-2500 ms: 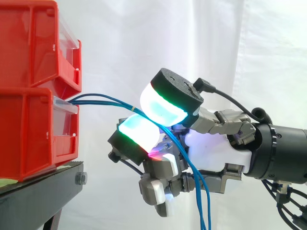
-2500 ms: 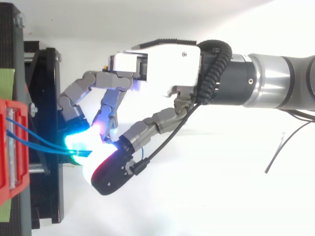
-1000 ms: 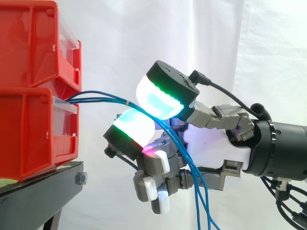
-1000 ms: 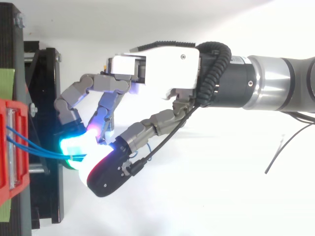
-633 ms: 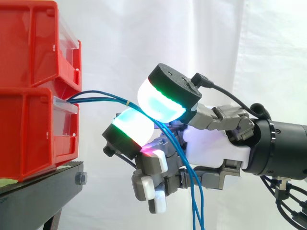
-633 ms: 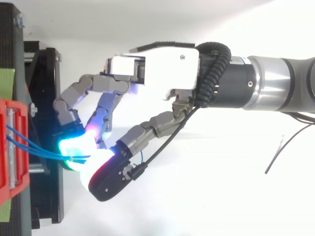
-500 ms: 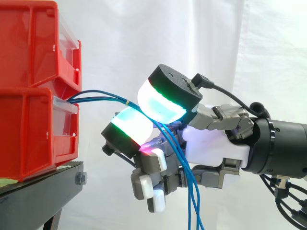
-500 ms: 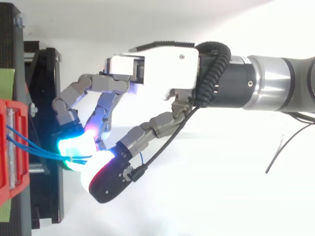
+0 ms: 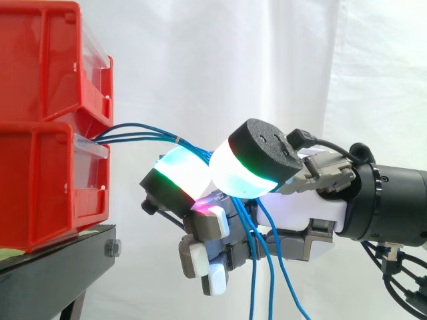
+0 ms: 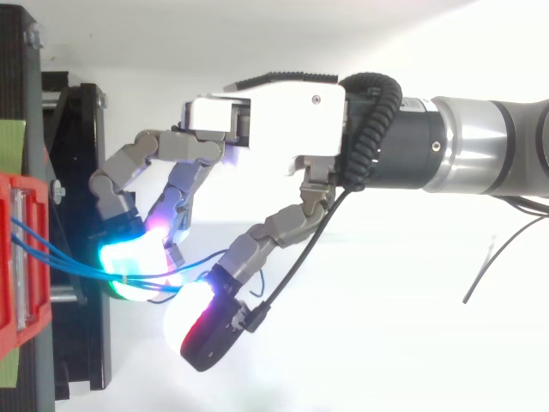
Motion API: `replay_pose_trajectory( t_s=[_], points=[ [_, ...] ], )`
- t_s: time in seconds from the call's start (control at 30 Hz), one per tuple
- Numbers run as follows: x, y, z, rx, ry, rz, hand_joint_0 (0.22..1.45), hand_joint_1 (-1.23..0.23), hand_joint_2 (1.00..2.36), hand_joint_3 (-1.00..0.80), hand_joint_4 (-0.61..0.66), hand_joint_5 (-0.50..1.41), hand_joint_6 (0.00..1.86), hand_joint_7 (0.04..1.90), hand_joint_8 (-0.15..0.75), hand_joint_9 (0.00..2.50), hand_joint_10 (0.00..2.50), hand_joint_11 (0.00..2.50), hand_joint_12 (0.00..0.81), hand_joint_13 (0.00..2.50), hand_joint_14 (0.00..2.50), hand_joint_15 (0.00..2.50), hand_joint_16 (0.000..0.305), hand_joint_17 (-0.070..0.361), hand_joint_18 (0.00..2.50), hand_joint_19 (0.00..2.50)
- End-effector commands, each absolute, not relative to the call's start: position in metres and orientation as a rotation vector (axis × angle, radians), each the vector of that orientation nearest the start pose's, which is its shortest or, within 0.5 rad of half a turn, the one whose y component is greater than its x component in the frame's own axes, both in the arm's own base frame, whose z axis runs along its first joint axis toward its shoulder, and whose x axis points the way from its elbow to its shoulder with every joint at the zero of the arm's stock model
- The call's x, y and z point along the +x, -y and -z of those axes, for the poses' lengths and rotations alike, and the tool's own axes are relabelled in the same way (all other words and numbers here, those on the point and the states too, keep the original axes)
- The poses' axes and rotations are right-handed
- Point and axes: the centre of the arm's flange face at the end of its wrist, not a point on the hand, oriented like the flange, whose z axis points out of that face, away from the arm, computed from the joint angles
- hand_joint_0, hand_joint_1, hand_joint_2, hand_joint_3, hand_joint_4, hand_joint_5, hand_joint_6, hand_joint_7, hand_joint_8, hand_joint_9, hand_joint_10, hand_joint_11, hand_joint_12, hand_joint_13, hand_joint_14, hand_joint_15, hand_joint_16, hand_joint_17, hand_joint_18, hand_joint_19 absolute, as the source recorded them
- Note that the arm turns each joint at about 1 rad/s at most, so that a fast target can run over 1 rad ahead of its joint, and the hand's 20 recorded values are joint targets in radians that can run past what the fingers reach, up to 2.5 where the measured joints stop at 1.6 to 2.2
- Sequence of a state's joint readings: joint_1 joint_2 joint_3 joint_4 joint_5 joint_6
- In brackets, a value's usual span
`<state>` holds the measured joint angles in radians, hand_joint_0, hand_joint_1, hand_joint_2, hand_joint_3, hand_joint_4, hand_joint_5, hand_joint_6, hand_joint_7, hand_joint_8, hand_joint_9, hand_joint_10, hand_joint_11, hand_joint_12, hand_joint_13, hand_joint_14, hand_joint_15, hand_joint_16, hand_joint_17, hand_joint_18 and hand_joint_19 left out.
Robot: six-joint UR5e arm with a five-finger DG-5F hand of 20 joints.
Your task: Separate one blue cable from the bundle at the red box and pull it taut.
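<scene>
The hand's (image 10: 274, 112) thumb pad (image 9: 253, 167) has swung down off the cyan fingertip (image 10: 129, 257), and the blue cables (image 9: 143, 131) have spread.

No text, number or sign can be read on anything here. The clear label strip (image 9: 92, 148) on the front edge of the lower red bin (image 9: 40, 190) carries no print that I can make out. The green patch (image 10: 12, 142) at the left edge of the black stand (image 10: 81, 180) looks plain.

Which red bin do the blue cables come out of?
The lower bin: the blue cables leave over its clear front edge, beneath the upper bin, toward the hand.
</scene>
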<state>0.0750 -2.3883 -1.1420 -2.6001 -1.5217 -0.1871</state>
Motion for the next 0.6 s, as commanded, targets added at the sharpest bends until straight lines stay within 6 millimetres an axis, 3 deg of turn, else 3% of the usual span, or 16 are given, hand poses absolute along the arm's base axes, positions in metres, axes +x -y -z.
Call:
replay_pose_trajectory(
  t_s=[0.0, 0.17, 0.33, 0.5, 0.57],
  points=[
    [0.7948, 0.0787, -0.2214, 0.961, -1.182, -1.156, 0.49, -0.96, 1.0, -0.5, 0.13, -0.2, 0.94, 1.17, 0.344, 1.03, 0.02, 1.05, 0.355, 1.03, 0.02, 0.66, 0.043, 0.096, 0.98, 0.56],
    [0.7951, 0.0787, -0.2222, 0.961, -1.181, -1.157, 0.47, -0.74, 1.0, -0.5, 0.14, -0.18, 0.91, 1.17, 0.362, 1.11, 0.02, 1.01, 0.373, 1.06, 0.02, 0.67, 0.046, 0.103, 1.01, 0.58],
    [0.7951, 0.0787, -0.2222, 0.961, -1.181, -1.157, 0.48, -0.73, 1.0, -0.5, 0.15, -0.18, 0.9, 1.16, 0.355, 1.12, 0.02, 1.02, 0.391, 1.02, 0.02, 0.67, 0.051, 0.115, 1.01, 0.63],
    [0.7958, 0.0786, -0.2236, 0.958, -1.179, -1.157, 0.58, -0.6, 1.0, -0.5, 0.13, -0.17, 0.87, 1.21, 0.332, 1.12, 0.02, 1.0, 0.368, 1.0, 0.02, 0.68, 0.046, 0.104, 0.97, 0.68],
    [0.7958, 0.0786, -0.2236, 0.957, -1.179, -1.156, 0.64, -0.69, 1.01, -0.43, 0.09, -0.17, 0.88, 1.25, 0.33, 1.11, 0.02, 1.02, 0.369, 1.0, 0.02, 0.69, 0.046, 0.103, 0.96, 0.71]
  ],
)
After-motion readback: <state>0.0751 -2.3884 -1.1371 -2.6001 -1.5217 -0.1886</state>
